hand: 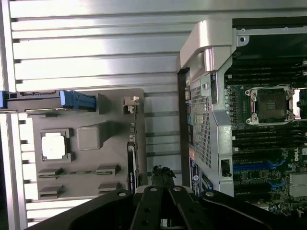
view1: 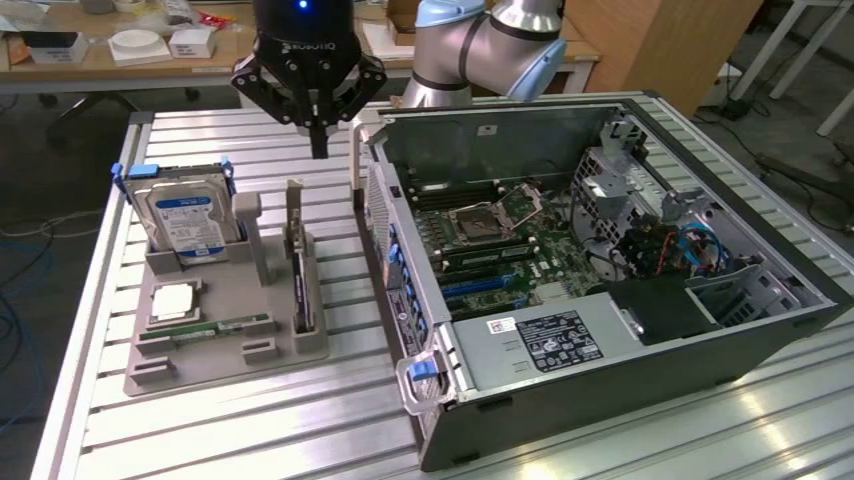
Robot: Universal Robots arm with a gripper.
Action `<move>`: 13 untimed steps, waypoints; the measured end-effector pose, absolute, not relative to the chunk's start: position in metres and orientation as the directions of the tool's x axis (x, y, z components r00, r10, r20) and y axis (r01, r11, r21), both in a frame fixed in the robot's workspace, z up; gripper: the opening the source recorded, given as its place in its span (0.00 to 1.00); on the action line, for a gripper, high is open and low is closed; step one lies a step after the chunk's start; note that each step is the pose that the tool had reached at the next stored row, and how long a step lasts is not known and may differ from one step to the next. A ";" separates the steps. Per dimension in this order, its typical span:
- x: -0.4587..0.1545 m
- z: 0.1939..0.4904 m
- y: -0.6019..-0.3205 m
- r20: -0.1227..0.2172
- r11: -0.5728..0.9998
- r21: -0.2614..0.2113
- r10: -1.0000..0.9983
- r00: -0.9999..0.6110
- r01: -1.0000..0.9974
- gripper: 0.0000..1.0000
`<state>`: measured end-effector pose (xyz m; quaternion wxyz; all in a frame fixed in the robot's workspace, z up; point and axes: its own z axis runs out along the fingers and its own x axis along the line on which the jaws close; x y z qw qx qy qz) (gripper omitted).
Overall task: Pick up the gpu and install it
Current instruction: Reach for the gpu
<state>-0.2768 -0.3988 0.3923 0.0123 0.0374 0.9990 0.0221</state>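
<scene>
We read approach step; gpu (view1: 304, 290) ungrasped at 6 o'clock of gripper (view1: 318, 150); gripper hangs pressed together, empty; we judge pickup needs it spread astride card.

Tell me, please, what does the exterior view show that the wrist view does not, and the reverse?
The exterior view adds the robot arm, the hard drive's label, the cables inside the computer case and a cluttered desk behind. The wrist view adds a straight-down look at the case's perforated vent panel. Both share the hand, shut and empty, the grey holder with the gpu standing on edge, the processor chip and the motherboard socket.
</scene>
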 end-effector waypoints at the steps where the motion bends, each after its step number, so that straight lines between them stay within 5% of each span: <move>1: -0.277 0.392 -0.399 -0.023 0.996 0.045 0.075 -0.997 0.074 0.10; 13: -0.287 0.392 -0.399 -0.023 0.996 0.045 0.075 -0.997 0.074 0.10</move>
